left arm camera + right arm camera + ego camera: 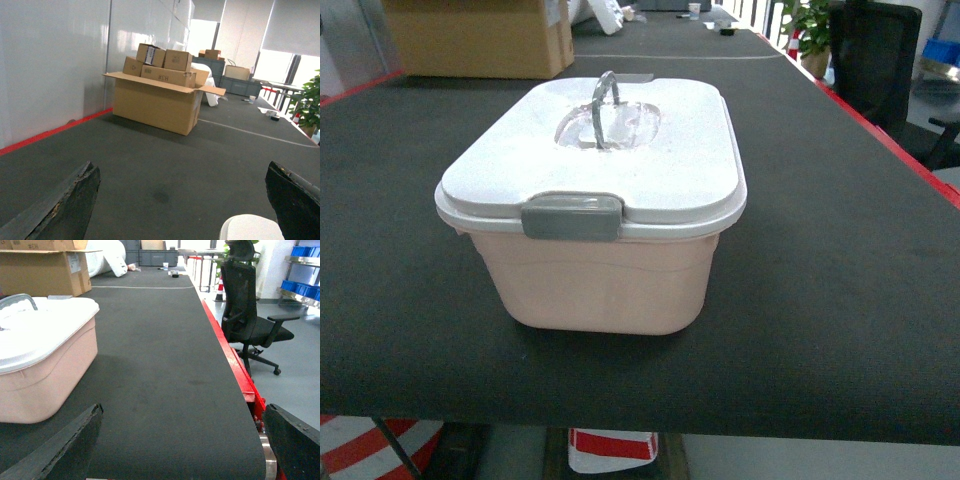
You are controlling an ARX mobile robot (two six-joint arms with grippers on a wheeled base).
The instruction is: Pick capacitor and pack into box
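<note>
The box [605, 275] is a pale pink tub standing in the middle of the black table, its white lid [640, 160] down, the grey clasp [571, 218] at the front and the grey handle [603, 108] upright. The right wrist view shows the box [45, 375] at the left. A white corner of the lid [250, 227] shows at the bottom of the left wrist view. My left gripper [182, 200] is open over bare table. My right gripper [182, 440] is open to the right of the box. No capacitor is in view. Neither gripper shows in the head view.
A large brown cardboard carton [157, 100] with smaller cartons on top stands far back on the left. The table's red right edge [232, 365] runs close to my right gripper, with a black office chair [250, 315] beyond it. Blue bins [302, 252] sit on shelves at the far right.
</note>
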